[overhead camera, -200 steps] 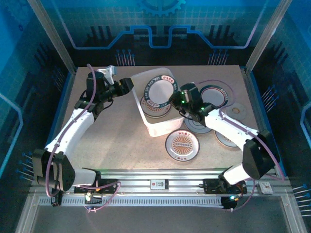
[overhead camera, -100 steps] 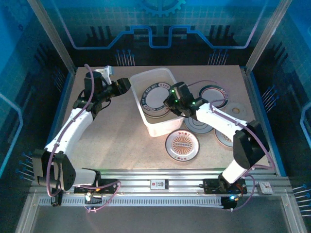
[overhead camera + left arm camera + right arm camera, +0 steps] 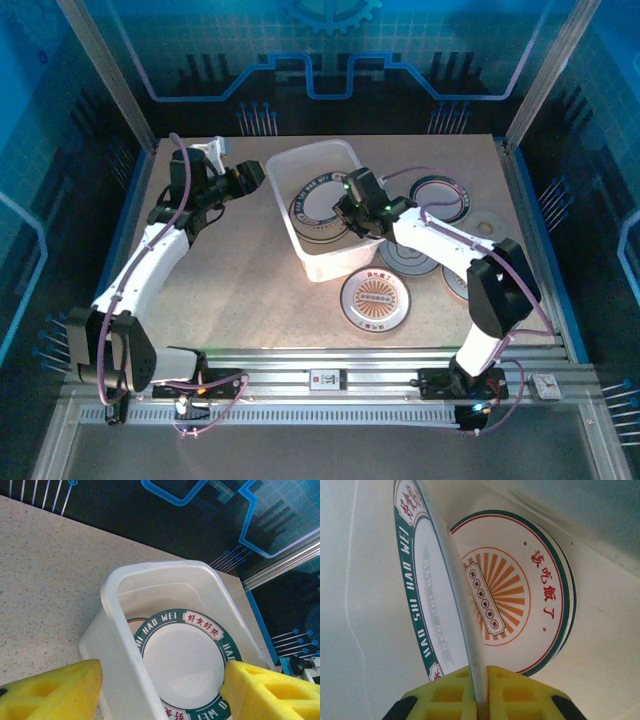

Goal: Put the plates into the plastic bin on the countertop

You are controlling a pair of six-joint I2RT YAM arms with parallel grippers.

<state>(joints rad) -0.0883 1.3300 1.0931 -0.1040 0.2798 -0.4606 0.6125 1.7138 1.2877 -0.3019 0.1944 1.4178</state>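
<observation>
The plastic bin (image 3: pixel 323 264) stands mid-countertop (image 3: pixel 240 290). My right gripper (image 3: pixel 347 208) reaches inside it, shut on the rim of a tilted white plate with a green lettered rim (image 3: pixel 318 206). In the right wrist view that plate (image 3: pixel 422 575) runs edge-on between the yellow pads of the right gripper (image 3: pixel 482 692), above an orange-sunburst plate (image 3: pixel 520 595) lying flat in the bin. My left gripper (image 3: pixel 250 178) is open above the countertop, just left of the bin. Both fingers are outside the bin.
More plates lie on the countertop right of the bin: an orange-centred one (image 3: pixel 376 298) in front, a dark-rimmed one (image 3: pixel 441 195) behind, two others (image 3: pixel 408 260) (image 3: pixel 463 284). A thin pale disc with a hole (image 3: pixel 487 227) sits at the far right.
My right gripper has carried the lettered plate left and down into the bin, tipping it steeper. The left gripper has shifted slightly left, away from the bin.
</observation>
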